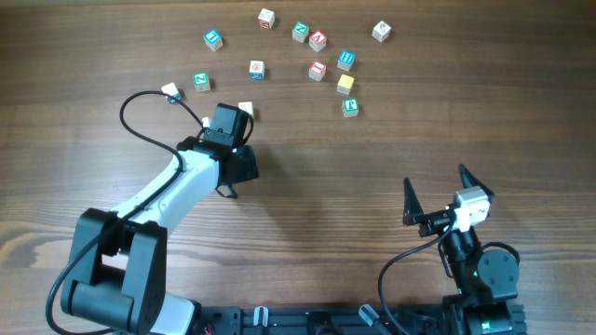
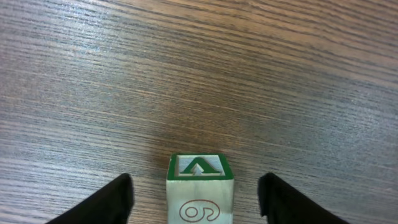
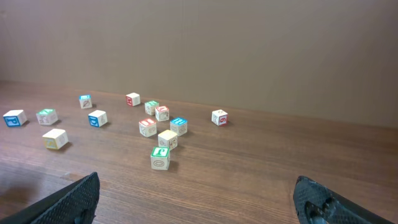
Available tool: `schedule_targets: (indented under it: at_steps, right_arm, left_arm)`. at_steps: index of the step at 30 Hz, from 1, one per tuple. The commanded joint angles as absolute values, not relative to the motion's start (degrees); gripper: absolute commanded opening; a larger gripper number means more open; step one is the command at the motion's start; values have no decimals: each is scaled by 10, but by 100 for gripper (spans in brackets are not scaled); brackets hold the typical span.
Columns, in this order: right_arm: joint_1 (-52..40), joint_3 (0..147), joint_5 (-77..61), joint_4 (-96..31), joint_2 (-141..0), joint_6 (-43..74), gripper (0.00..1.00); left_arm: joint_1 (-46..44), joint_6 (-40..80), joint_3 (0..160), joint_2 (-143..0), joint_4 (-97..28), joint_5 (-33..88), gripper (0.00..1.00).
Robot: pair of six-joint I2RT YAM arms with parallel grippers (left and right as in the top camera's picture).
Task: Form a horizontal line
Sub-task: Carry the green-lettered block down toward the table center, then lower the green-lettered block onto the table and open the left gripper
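Left wrist: left hand (image 2: pixel 194 180) is open, with a gap between each finger and the cube (image 2: pixel 200 190), no contact. The cube sits flat on the bench (image 2: pixel 199 74), centred between the fingers and square to them. Its green-bordered face points away and its red-digit face points toward the camera.

Handling, as a judgement: it's a small wooden block, so light, stiff and not fragile, but the painted faces are probably slick. Take it on two opposite flat sides, low and square. A corner grip would likely spin it, and a nudge would slide it.

Overhead: no block shows at the tip of the left hand; the hand probably hides the cube, though I can't confirm that. It is left of centre, below and well apart from the loose cubes (image 1: pixel 318 70) scattered along the far side.

No line exists yet, since no two cubes touch in any view. I'd treat this cube as the starting piece.

Right hand (image 1: pixel 436 181) is wide open and holding nothing, at the near right, well apart from every cube.
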State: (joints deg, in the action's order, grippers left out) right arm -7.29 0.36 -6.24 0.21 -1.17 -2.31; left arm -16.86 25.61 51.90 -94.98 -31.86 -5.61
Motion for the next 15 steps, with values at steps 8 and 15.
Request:
schedule_targets:
  at_steps: [8, 15]
  right_arm:
    - [-71, 3, -70, 4, -8, -29, 100]
    - [-71, 3, -69, 4, -8, -30, 100]
  left_arm:
    - [-168, 226, 513, -957, -294, -63, 18]
    - [-168, 182, 513, -957, -293, -51, 28]
